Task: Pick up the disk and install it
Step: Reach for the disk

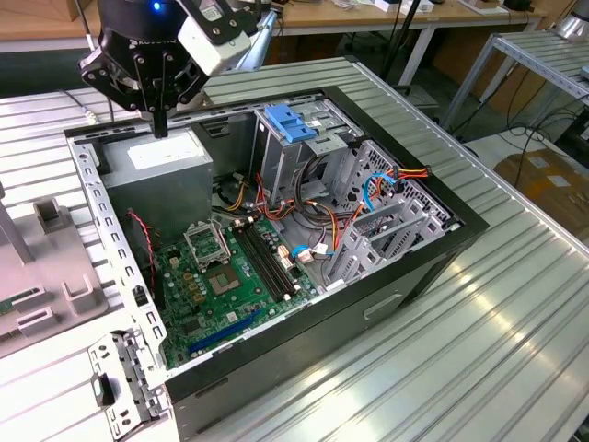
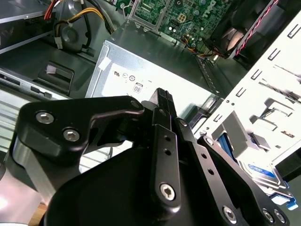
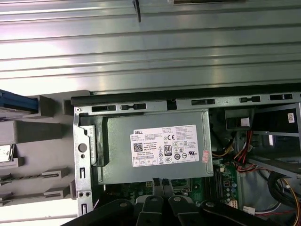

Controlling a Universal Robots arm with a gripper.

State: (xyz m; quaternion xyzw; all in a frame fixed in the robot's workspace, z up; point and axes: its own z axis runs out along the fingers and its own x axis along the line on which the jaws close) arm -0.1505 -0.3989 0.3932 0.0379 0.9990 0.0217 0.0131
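Note:
My gripper hangs just above the grey power supply at the back corner of the open computer case, on the exterior view's left. Its black fingers are pressed together with nothing between them, as both wrist views show. The disk, with its white and blue label and blue side rails, lies outside the case beside a white metal bracket, behind the gripper's body. A blue rail of the disk rests on a grey stand at the case's outer side.
Inside the case are a green motherboard, bundles of cables and a drive cage topped by a blue ribbed latch. A grey fixture stands outside the case on the exterior view's left. The ribbed metal table stretches to the right.

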